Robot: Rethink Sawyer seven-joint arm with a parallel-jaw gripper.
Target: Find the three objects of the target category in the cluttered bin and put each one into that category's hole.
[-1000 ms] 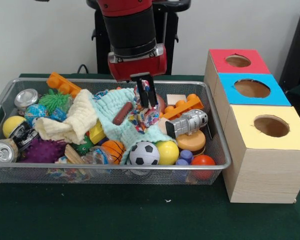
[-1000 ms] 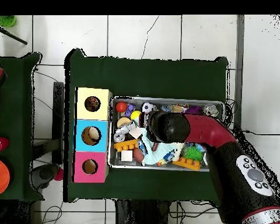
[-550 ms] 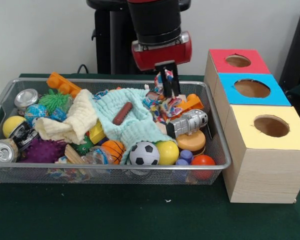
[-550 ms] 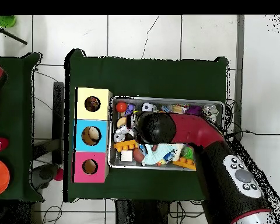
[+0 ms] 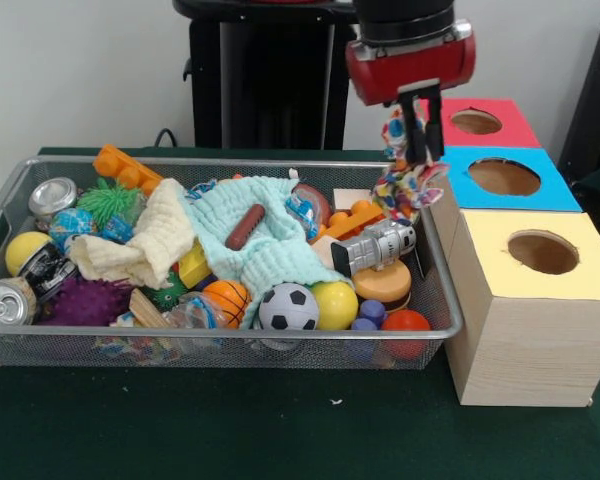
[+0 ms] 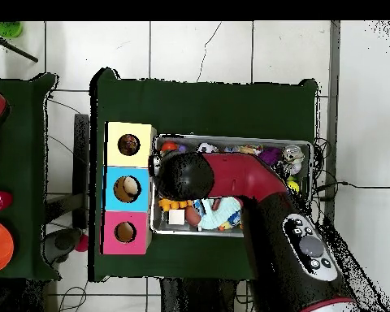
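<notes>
1. Above the bin's [image 5: 435,300] right end, the gripper [image 5: 412,125] pinches a colourful cloth [image 5: 406,185], which dangles beneath it.
2. Just right of the gripper sits the blue box [image 5: 505,178], red box [image 5: 477,122] behind.

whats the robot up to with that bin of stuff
The red and black arm's gripper is shut on a multicoloured patterned cloth toy and holds it in the air at the end of the wire mesh bin nearest the row of wooden boxes. It hangs beside the blue-topped box, not yet over any hole. The red-topped box and yellow-topped box sit either side. The remaining clutter lies in the bin.
</notes>
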